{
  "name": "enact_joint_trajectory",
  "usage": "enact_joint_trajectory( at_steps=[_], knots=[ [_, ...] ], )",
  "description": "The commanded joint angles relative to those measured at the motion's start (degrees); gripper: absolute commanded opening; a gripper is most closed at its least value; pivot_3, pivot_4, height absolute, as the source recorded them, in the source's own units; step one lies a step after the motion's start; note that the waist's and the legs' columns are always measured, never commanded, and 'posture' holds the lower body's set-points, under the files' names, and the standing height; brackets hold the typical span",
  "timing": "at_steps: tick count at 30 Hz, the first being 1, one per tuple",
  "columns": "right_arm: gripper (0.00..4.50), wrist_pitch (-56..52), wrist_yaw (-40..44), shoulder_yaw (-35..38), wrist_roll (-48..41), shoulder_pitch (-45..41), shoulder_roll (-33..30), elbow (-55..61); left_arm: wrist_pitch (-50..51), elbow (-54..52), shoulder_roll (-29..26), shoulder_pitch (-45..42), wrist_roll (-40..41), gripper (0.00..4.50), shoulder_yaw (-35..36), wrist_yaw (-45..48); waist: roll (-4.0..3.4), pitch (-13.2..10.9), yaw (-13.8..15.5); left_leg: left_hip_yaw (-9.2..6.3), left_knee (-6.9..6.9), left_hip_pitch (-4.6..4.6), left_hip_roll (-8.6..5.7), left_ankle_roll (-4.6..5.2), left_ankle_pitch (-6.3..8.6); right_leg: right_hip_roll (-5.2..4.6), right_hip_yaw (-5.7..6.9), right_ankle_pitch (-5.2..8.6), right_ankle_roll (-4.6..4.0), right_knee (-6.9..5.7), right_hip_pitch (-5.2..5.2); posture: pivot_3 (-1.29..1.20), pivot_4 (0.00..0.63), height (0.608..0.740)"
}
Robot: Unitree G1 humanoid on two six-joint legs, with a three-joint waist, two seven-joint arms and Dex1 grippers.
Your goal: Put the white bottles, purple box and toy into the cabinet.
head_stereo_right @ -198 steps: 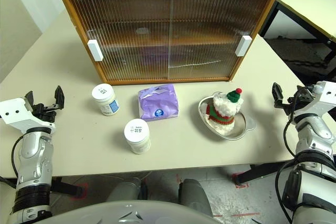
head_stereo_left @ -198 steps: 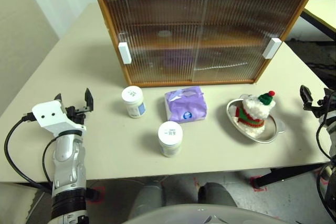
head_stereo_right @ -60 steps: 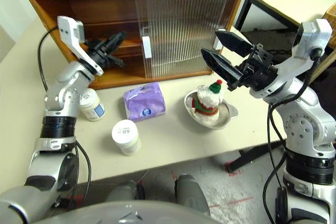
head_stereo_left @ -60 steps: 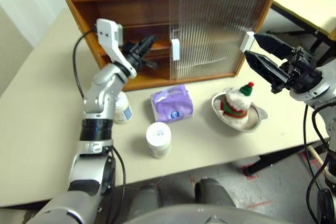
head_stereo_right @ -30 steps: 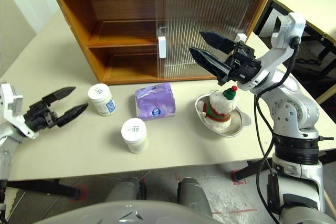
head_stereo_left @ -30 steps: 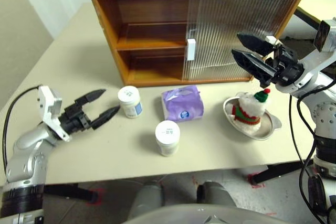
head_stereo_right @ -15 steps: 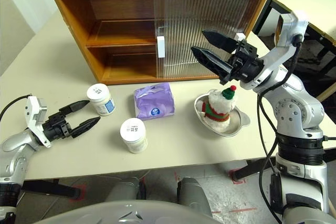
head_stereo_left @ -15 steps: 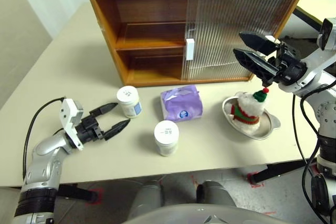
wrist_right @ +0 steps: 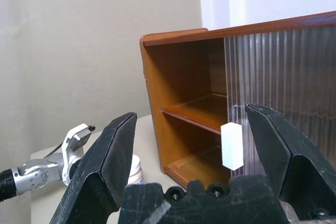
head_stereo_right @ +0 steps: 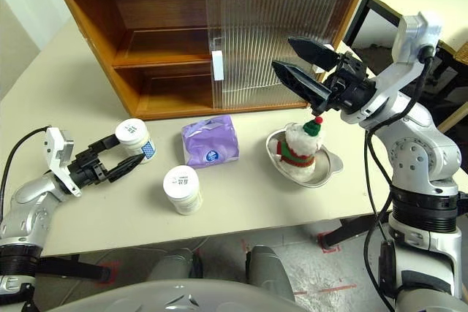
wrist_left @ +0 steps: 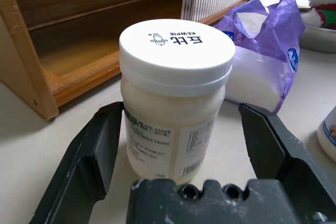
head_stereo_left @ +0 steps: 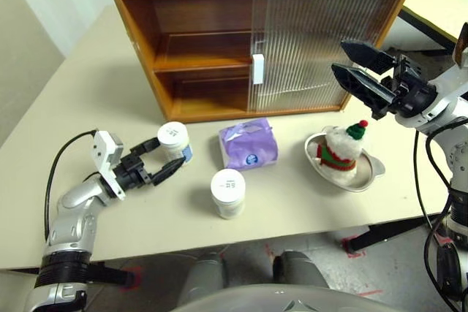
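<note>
The cabinet [head_stereo_left: 263, 34] stands at the back of the table, its left half open and both sliding doors stacked on the right. One white bottle [head_stereo_left: 174, 139] stands in front of the open half. My left gripper [head_stereo_left: 170, 151] lies low and level there, open, with a finger [wrist_left: 86, 166] on either side of this bottle [wrist_left: 176, 98]. The second white bottle [head_stereo_left: 227, 193] stands nearer the table's front edge. The purple box [head_stereo_left: 248, 144] lies in the middle. The toy [head_stereo_left: 340, 150] sits in a silver dish [head_stereo_left: 369, 173]. My right gripper [head_stereo_left: 340, 56] hangs open above the toy.
A white door handle [head_stereo_left: 257, 69] marks the edge of the slid doors. Both shelves behind the open half are bare. The cream table [head_stereo_left: 110, 78] has free room on the left. A second table [head_stereo_left: 439, 5] stands at the back right.
My left gripper has slid right and forward along the table until its open fingers flank the far white bottle. The right gripper has risen and moved above the toy.
</note>
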State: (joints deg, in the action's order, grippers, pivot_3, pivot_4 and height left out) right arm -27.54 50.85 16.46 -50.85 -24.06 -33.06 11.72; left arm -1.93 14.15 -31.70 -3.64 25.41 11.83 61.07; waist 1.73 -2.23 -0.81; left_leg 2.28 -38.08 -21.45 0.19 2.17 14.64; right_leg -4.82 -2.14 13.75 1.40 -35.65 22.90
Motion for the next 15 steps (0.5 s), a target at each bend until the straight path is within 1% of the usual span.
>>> enact_joint_trajectory(
  at_steps=[1,7,15],
  knots=[
    [4.50,-0.6,-0.3,0.8,-0.6,0.2,-0.7,1.4,-0.1,1.0,0.6,-0.4,-0.8,4.46,-1.0,-0.2,0.00,0.0,-0.1,0.00,0.00,0.01,0.00,0.00,0.00,0.00,0.00,0.00,0.00,-0.01,0.00,-0.05,0.000,0.740],
    [4.50,-0.7,-0.5,1.2,-0.6,0.3,-0.9,1.8,-0.9,3.2,0.8,-1.3,-1.7,4.46,-1.1,-0.7,0.00,0.0,-0.1,0.01,-0.01,0.01,-0.02,0.00,0.00,0.03,0.00,0.00,0.00,-0.03,0.00,-0.05,0.000,0.740],
    [4.50,-1.0,-0.9,1.6,-1.0,0.7,-1.2,2.4,-5.2,10.3,1.5,-3.4,-3.7,4.46,-1.3,-1.0,0.00,0.0,-0.1,0.00,-0.02,0.01,-0.03,0.02,-0.01,0.02,0.00,0.00,0.01,-0.05,0.00,-0.07,0.000,0.740]
  ],
)
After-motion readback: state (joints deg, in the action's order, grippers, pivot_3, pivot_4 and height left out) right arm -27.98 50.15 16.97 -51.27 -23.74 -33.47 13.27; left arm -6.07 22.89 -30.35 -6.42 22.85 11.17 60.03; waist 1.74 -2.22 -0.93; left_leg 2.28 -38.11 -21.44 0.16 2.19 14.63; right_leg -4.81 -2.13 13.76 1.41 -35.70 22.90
